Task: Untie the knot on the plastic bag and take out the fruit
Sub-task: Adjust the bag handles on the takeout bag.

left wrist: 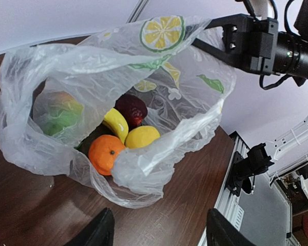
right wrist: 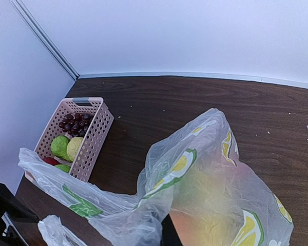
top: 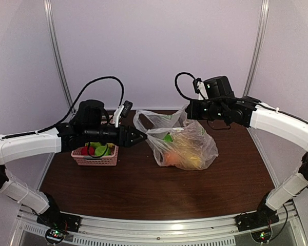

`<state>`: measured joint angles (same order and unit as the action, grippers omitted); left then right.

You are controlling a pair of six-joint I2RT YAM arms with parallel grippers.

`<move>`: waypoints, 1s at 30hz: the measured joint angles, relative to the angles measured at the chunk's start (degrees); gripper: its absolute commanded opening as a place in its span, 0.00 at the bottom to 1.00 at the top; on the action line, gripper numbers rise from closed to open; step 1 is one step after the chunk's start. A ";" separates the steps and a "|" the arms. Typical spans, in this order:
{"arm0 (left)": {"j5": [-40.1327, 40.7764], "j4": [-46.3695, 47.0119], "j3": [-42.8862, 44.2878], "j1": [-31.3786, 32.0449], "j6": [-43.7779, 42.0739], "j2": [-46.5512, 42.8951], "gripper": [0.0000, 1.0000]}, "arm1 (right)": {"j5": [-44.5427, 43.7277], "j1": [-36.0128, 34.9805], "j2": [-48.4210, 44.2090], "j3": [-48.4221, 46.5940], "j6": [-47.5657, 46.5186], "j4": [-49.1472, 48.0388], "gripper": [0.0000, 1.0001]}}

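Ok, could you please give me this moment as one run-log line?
plastic bag: mouth open | fruit: inside | right claw: holding rim up | left claw: open, beside bag

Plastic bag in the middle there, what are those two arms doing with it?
The two arms are working to empty the plastic bag. Its mouth is open, with no knot visible. The right gripper holds one rim up, while the left gripper sits open just in front of the bag. The fruit lies inside, none taken out yet.
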<state>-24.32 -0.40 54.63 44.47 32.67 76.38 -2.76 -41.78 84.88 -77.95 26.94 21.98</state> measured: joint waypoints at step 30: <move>-5.95 8.04 4.22 2.29 0.63 9.51 0.00 | 0.31 0.00 0.00 -0.11 0.04 0.02 0.00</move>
<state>-30.26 7.64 58.85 46.76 33.30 85.89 -2.46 -41.78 84.88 -78.06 26.98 22.00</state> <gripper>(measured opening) 0.011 0.010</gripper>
